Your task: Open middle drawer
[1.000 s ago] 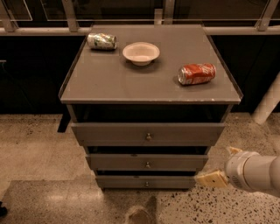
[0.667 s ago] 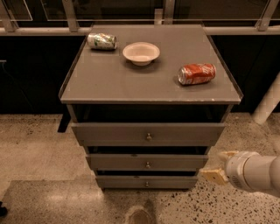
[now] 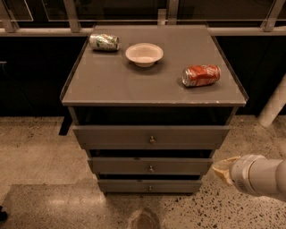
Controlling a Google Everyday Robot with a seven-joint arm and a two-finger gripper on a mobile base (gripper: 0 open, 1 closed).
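one bowl (image 3: 144,53) on grey top (image 3: 134,82); gripper (image 3: 222,171) above floor (image 3: 40,147) beside middle drawer (image 3: 125,165), state unclear.

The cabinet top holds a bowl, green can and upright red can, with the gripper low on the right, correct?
No: the camera view shows the red can lying on its side. The bowl, green can and gripper, low right beside the middle drawer, are as said.

Speckled beige floor (image 3: 35,152), glossy in patches under dim light. Grey cabinet (image 3: 152,85) against a dark wall (image 3: 31,76); dark windows (image 3: 116,9) above a pale rail (image 3: 40,31). White post (image 3: 272,107) at right. Gripper (image 3: 222,171) low right, near cabinet.
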